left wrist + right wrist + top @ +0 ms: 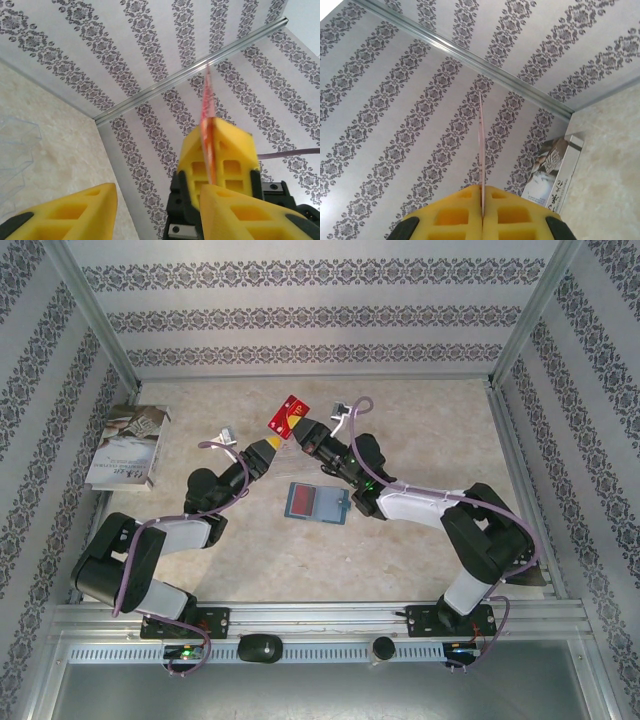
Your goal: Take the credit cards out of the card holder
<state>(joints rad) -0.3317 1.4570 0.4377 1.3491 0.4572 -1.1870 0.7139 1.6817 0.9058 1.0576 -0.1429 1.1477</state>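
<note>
Yellow hollowed-foam fingers [455, 215] of the right hand [482, 192] press flat together on a thin red card [290, 418], holding it up above the desk [300, 560]. The left hand [157, 195], just beside it, stands partly open with nothing between its wedge-shaped pads. A flat teal holder [316, 503] lies on the mottled beige desk below both hands. A white booklet [128, 447] sits far left, by grey patterned walls [300, 320].

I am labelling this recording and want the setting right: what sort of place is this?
Probably a robot test booth: aluminium frame posts, patterned wall panels on three sides, left arm and right arm bolted to a rail.
</note>
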